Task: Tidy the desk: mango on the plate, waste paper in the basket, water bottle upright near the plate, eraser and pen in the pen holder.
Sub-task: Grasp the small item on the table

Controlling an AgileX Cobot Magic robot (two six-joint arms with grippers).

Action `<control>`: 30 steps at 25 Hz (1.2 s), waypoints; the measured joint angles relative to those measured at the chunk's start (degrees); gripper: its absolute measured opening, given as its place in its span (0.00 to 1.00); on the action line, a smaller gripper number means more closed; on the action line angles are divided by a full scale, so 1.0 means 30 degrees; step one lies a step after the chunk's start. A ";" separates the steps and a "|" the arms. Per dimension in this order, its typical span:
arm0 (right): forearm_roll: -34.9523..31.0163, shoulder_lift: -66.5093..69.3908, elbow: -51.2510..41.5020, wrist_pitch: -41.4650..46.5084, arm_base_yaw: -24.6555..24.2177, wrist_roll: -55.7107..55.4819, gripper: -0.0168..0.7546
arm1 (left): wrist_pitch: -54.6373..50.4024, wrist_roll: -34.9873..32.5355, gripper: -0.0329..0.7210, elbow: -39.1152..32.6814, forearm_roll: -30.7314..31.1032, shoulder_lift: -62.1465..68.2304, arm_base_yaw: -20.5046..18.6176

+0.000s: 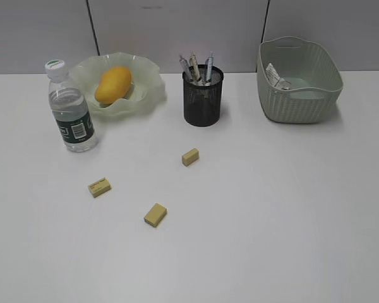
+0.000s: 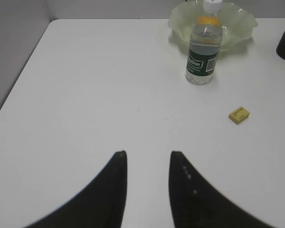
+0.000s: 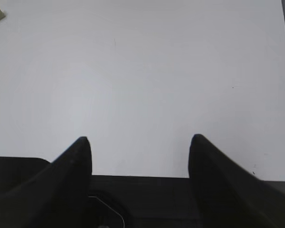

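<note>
Yellow-orange mango (image 1: 113, 84) on ruffled pale-green plate (image 1: 148, 79), smooth oval, tapered end

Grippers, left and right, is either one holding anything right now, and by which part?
Nothing is held. The left gripper and right gripper both stand open over bare desk.

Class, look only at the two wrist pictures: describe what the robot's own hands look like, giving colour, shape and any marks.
Both are black. The left hand has two curved, tapering fingers; small pale dots mark one. The right hand has two broader pointed fingers rising from a dark base.
</note>
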State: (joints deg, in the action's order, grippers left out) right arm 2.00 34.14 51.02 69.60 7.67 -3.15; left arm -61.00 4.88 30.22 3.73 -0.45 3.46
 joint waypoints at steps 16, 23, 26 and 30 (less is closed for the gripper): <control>-0.0380 -0.9944 -0.5943 -0.2640 0.0000 0.0862 0.68 | 0.0000 0.0000 0.36 0.0000 0.0000 0.0000 0.0000; -0.0969 -1.1529 -0.7377 -0.2953 0.0000 0.1048 0.65 | 0.0000 0.0000 0.36 0.0000 0.0000 0.0000 0.0000; -0.1101 -1.1552 -0.7377 -0.3031 0.0000 0.1048 0.62 | 0.0000 0.0000 0.36 0.0000 0.0002 0.0000 0.0000; -0.1121 -1.1552 -0.7377 -0.3070 0.0000 0.1157 0.59 | 0.0000 0.0000 0.36 0.0000 0.0002 0.0000 0.0000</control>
State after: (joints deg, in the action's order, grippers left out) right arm -1.36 -0.51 28.89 60.39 7.67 0.33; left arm -61.00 4.88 30.22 3.74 -0.45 3.46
